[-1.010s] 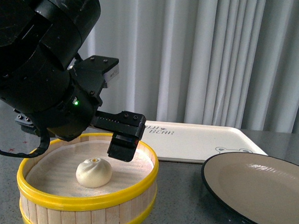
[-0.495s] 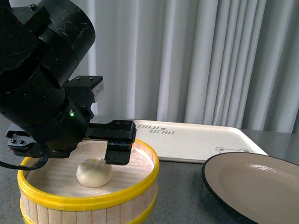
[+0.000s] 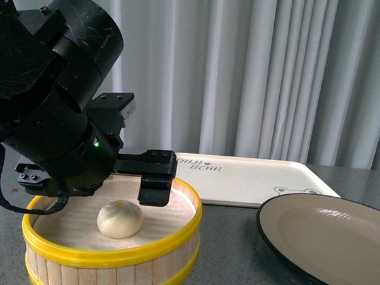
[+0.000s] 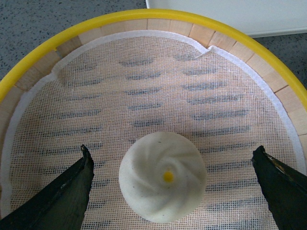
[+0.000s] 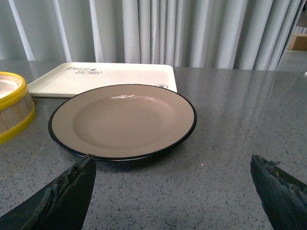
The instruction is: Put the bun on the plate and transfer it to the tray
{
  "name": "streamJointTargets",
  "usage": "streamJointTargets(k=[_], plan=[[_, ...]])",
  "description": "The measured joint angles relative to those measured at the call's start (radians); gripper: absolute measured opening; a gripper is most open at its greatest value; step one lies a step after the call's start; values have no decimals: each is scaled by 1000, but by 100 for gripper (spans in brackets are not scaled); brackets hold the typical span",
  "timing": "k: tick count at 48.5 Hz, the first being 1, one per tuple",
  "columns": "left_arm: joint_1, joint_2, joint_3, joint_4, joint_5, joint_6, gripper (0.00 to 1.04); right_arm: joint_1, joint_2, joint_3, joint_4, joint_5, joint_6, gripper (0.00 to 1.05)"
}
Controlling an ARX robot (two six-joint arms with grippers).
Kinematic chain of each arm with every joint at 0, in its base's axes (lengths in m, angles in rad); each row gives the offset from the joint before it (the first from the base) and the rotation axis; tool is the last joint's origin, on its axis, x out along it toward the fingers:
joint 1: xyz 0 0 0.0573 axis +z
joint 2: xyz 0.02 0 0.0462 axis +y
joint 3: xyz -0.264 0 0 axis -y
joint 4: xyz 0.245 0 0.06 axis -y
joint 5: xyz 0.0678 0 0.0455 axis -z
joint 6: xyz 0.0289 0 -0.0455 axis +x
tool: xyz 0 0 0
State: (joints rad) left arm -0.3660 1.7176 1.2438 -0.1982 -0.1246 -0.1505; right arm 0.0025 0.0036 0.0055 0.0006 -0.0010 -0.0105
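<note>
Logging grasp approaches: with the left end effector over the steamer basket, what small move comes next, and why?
Probably lower the left end effector a little, then close. Its fingers stand open on either side of the bun in the steamer basket, not touching it, and in the front view the fingertip sits near the bun's top, not its middle.

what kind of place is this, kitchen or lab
Probably a staged test bench, not a working kitchen: grey speckled tabletop, plain pale curtains behind, and a steamer basket, plate and tray laid out.
</note>
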Motion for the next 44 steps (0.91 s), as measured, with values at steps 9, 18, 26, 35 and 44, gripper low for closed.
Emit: streamJointTargets(k=[9,18,26,35,44], plan=[[-4,6,-10,-3,-15,26,98,0,0,0,0,0,0,96],[-4,16,-16,-28,-34,36,98,0,0,0,0,0,0,96],[-10,16,-21,-30,-31,40,98,0,0,0,0,0,0,96],[-21,25,-22,-32,-33,42,88,0,0,0,0,0,0,96],[-33,26,-21,16,-25,54,53,0,0,0,0,0,0,96]])
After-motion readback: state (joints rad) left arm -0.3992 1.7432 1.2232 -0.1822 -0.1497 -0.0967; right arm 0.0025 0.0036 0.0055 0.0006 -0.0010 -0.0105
